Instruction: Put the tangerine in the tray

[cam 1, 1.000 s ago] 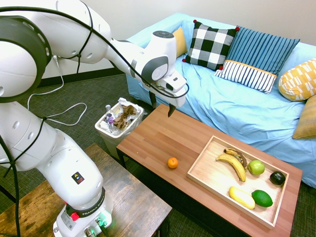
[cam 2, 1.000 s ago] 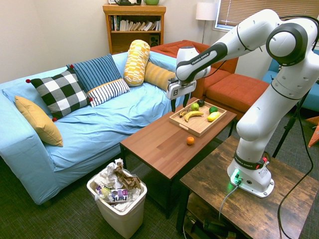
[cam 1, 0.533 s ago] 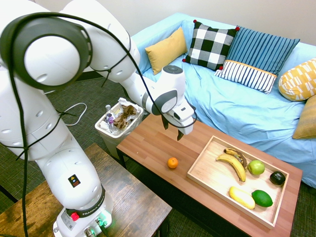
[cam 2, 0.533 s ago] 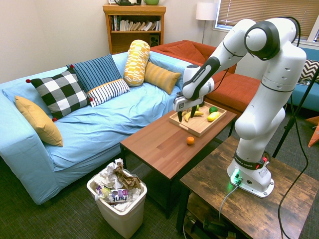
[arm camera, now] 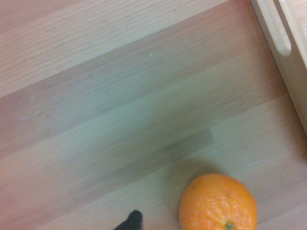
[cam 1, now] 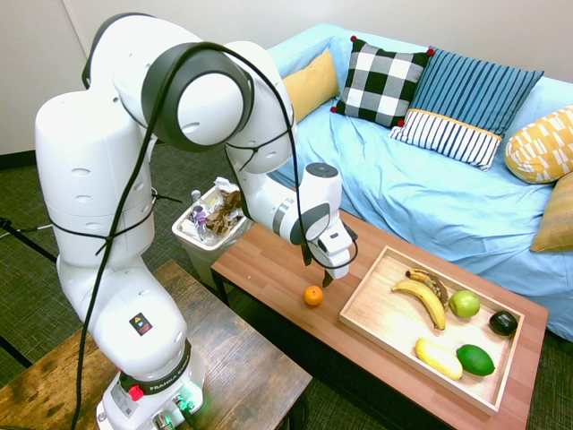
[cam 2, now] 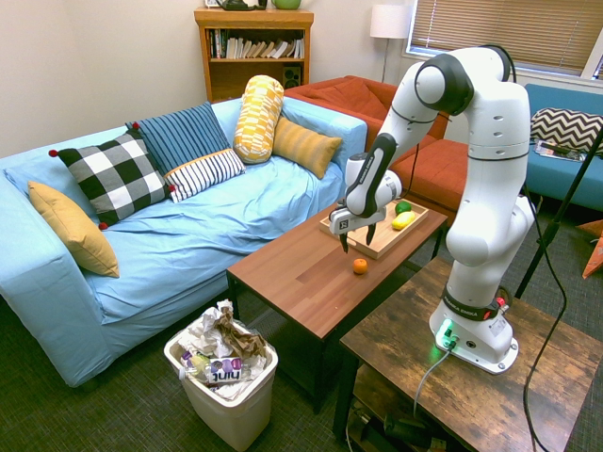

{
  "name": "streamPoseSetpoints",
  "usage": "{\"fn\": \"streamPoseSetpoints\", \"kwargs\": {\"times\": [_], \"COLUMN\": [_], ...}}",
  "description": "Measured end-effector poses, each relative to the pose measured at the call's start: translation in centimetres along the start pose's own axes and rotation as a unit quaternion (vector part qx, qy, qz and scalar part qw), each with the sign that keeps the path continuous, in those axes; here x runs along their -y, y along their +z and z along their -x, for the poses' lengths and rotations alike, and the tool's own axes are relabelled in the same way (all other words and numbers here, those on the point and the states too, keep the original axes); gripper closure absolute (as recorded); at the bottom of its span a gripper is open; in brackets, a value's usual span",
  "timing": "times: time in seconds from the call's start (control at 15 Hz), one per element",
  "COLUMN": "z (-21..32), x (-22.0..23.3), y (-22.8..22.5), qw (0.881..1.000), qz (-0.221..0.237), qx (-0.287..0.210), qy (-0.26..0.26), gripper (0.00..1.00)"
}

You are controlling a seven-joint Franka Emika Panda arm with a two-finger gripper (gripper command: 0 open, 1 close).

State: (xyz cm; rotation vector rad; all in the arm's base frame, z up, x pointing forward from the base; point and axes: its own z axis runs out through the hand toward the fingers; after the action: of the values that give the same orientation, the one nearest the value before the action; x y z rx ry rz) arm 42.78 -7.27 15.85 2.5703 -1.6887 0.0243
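Reddish-brown wooden coffee table (cam 1: 269, 260) before your blue sofa carries the small round orange tangerine (cam 1: 312, 296), which lies just below and slightly left of your empty, wide-open gripper (cam 1: 319, 272), while the pale rectangular wooden tray (cam 1: 369, 306) waits to their right, near.

The reddish-brown wooden table (cam 1: 277, 255) carries two things directly. The tangerine (cam 1: 312, 296) sits on the bare wood just below the open claw (cam 1: 317, 271), a little toward the table's front edge. The light-wood tray (cam 1: 367, 300) lies beside the claw, toward the table's far end.
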Motion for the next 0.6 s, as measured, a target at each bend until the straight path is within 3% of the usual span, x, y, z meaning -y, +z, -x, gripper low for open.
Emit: {"fn": "streamPoseSetpoints", "kwargs": {"times": [0.6], "z": [0.2], "x": [0.4], "y": [5.8], "qw": [0.999], "qz": [0.027], "qx": [0.012], "qy": [0.017], "gripper": [0.00]}}
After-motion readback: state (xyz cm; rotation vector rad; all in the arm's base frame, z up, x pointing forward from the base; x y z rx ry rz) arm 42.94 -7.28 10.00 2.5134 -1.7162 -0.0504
